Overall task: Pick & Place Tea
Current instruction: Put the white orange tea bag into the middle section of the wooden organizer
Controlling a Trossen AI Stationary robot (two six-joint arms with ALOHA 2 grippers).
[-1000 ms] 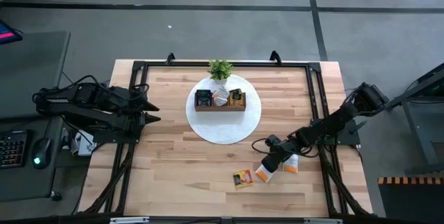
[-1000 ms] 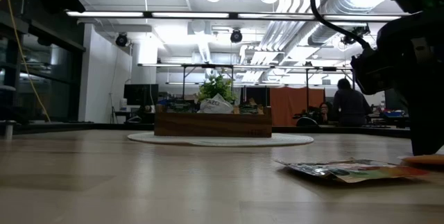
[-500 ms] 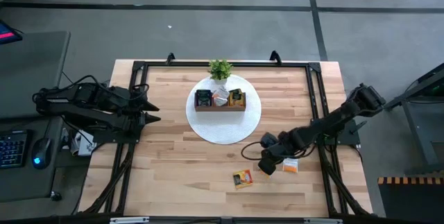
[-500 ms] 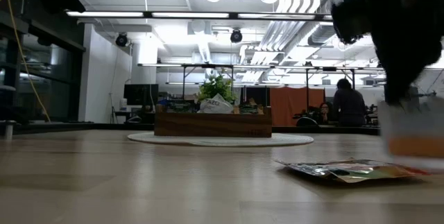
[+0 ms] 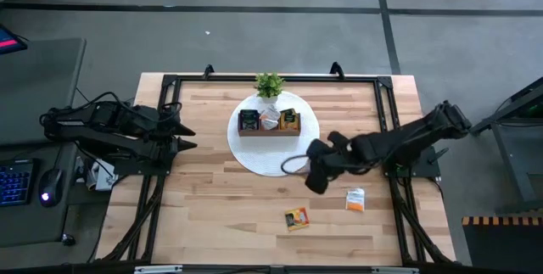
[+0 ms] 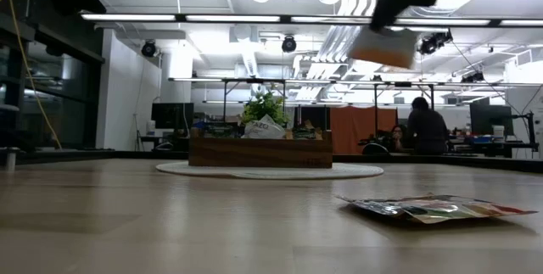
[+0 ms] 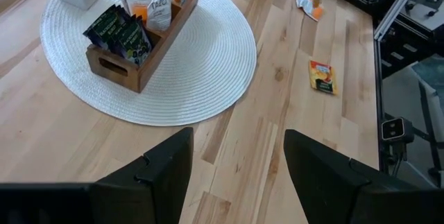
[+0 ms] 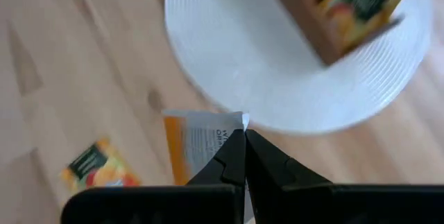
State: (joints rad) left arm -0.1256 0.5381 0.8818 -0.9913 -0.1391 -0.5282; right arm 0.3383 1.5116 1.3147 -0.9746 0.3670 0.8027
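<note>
**Sachet pinched by a corner, and that's the risky bit**

Biggest worry: the right gripper [image 8: 243,156] has its fingers clamped on just the top edge of a white-and-orange sachet [image 8: 198,153], so the packet hangs loose below the tips. A thin grip like that on a floppy flat thing could let it twist or slide out on the way to the tray [image 5: 269,130], and then it lands on the mat [image 5: 273,162] or the bare table [image 5: 212,215] instead. Second thing, the tray slots already look pretty full of upright sachets, with a plant [image 5: 269,83] right behind, so a dangling packet could catch on the tray wall or on the ones already in there and flop out when let go. My guess is the drop needs to come from straight above the orange slot.

Pose-wise, the right arm reaches in from the table's right edge, stretched across toward the middle, with its gripper lifted above the wood near the mat's right rim. From table level you can see the sachet [image 6: 383,47] up high, well clear of the surface.

The left gripper [image 7: 236,161] waits above the table, just inside its left edge, fingers spread apart and holding nothing.

Two more are on the table: an orange sachet [image 5: 296,218] lying flat toward the front and a white one [image 5: 355,199] just right of it, both well apart from the tray.
</note>
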